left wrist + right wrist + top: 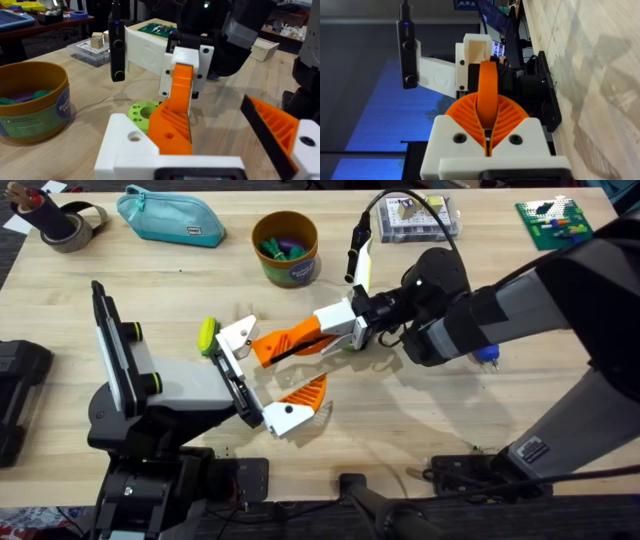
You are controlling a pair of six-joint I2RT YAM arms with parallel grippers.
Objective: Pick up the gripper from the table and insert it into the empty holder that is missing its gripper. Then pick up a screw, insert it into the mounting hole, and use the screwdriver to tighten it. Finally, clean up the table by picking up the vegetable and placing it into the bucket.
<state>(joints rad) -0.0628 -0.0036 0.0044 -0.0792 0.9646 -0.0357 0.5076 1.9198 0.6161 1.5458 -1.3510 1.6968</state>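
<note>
My right gripper [322,330] reaches in from the right, its orange pads [469,116] shut on the orange ribbed gripper finger [283,343]. The finger's wide end meets the white holder [237,335] at the far end of my left gripper's black jaw bar. Whether it is seated there I cannot tell. My left gripper [285,370] stands open, its near bracket carrying the matching orange finger [306,392]. In the left wrist view the finger [172,117] lies against the holder [131,147]. The ochre bucket [285,248] stands behind, with green and purple pieces inside.
A lime-green round piece [208,335] lies on the table under my right gripper. A black stick-shaped device [354,252] on a white mount juts from my right gripper. Along the back lie a teal pouch [170,215], a tape roll [70,225], a clear parts box [415,220] and a green board [555,222].
</note>
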